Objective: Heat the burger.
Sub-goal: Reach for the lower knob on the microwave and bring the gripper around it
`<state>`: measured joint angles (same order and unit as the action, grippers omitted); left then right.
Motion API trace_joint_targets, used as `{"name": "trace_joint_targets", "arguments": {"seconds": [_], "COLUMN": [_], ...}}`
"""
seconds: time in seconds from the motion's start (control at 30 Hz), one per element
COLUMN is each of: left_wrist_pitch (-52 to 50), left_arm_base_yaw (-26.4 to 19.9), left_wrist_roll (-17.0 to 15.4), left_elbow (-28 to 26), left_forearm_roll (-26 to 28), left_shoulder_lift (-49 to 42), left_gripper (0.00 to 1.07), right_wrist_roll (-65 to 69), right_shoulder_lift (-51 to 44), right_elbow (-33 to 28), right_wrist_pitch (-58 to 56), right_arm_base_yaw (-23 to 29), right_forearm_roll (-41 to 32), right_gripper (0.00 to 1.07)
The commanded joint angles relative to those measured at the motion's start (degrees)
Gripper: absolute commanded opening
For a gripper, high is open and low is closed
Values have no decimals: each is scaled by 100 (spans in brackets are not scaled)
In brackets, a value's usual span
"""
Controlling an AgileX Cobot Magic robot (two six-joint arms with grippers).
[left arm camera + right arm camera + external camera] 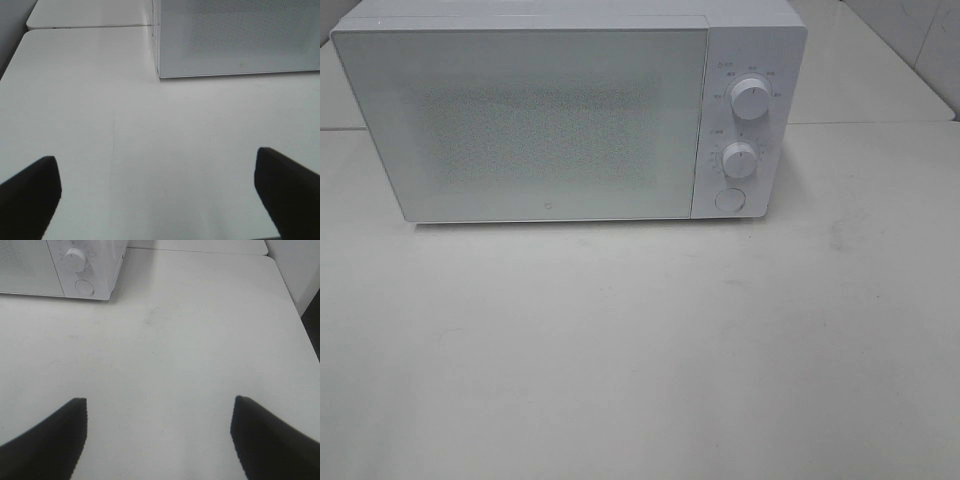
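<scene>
No burger in view; it may sit behind the shut door of the microwave (540, 120), 12 o'clock on the worktop (640, 360). Both left jaws and right jaws: wide apart, empty. We judge it soft, light, layered; grip gently across the buns.

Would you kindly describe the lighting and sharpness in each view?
Exterior high view: soft even light, thin shadow under the microwave, grainy speckle on its door. Left wrist view: left end effector is a dark, soft-edged silhouette. Right wrist view: right end effector likewise; table evenly lit.
</scene>
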<state>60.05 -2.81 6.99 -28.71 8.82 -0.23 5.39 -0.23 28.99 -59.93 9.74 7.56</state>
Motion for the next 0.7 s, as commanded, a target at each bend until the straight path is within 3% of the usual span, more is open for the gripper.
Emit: {"name": "trace_joint_targets", "arguments": {"seconds": [0.03, 0.7], "left_wrist_pitch": [-52, -52], "left_arm_base_yaw": [-23, -23], "left_wrist_roll": [-6, -6], "left_elbow": [17, 17], "left_forearm_roll": [34, 34], "left_shoulder_lift": [-138, -138], "left_gripper": [105, 105], "right_wrist_roll": [-11, -11], "right_shoulder_lift": [-149, -149], "right_elbow": [-6, -6], "right_wrist_pitch": [57, 57], "right_arm_base_yaw": [-40, -40], "right_forearm_roll": [0, -11], "right_gripper": [76, 76]}}
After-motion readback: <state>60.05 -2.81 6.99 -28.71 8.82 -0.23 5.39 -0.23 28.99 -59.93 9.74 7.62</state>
